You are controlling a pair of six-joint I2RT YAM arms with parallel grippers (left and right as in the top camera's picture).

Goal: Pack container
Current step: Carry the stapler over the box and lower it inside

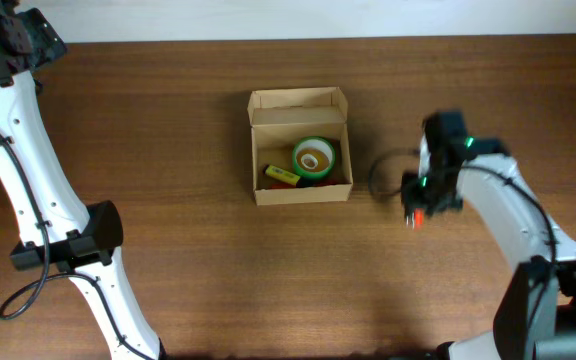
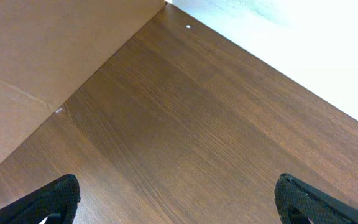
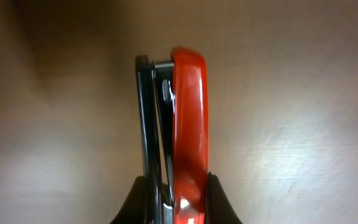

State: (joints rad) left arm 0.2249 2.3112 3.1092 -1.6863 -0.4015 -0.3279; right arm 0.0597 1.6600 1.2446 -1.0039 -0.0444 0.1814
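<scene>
Right wrist: my right tool [image 3: 178,193] pinches the red stapler [image 3: 188,118] by one end; container [image 1: 303,194] at 10 o'clock overhead. Risk: the stapler pivots or slips during carry.

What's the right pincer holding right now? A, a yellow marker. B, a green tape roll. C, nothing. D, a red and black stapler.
D: the right pincer is shut on the red and black stapler, while the green tape roll lies in the light-brown cardboard box.
</scene>
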